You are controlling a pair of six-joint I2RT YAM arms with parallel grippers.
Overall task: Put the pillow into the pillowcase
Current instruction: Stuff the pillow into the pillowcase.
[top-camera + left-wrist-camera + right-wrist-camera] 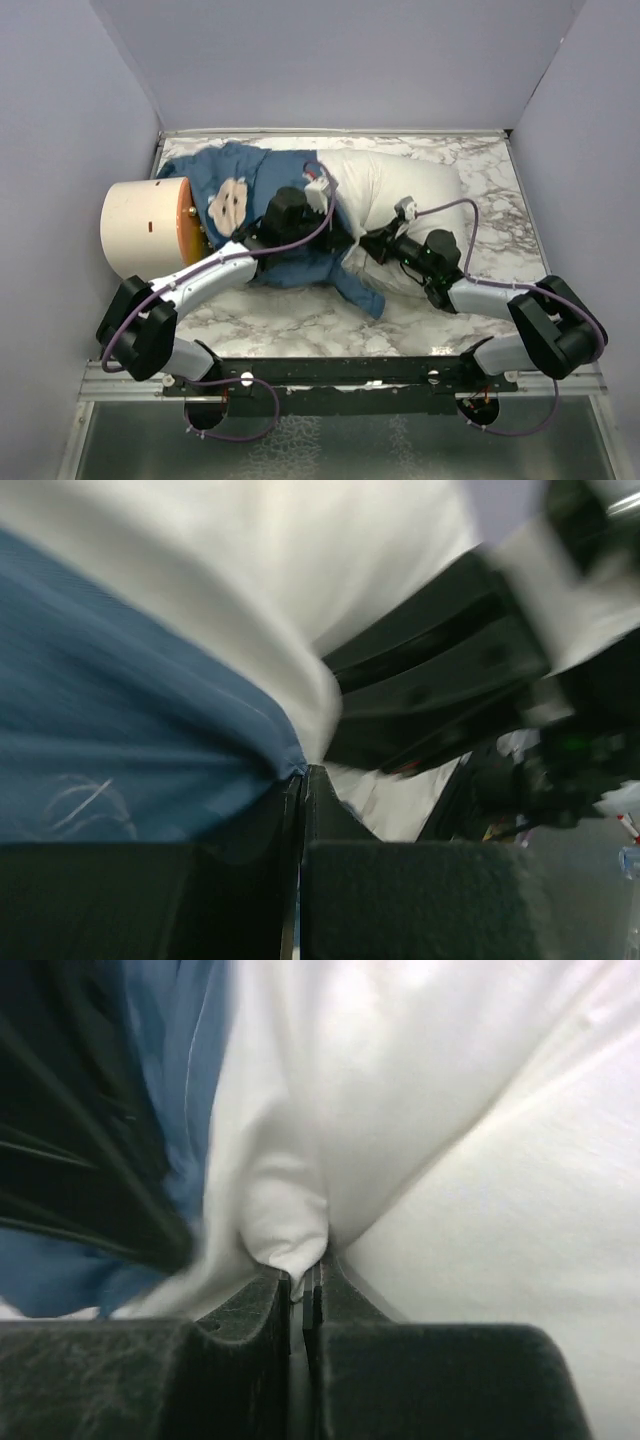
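The white pillow lies across the far middle of the table, its left end under the blue pillowcase. The pillowcase spreads left, with a flap hanging toward the near side. My left gripper is shut on the pillowcase's blue edge where it meets the pillow. My right gripper is shut on a pinched fold of the pillow's white fabric, close beside the left gripper. The right arm's dark body shows in the left wrist view.
A cream cylinder with an orange face lies on its side at the table's left, touching the pillowcase. Grey walls enclose the marble table on three sides. A black rail runs along the near edge.
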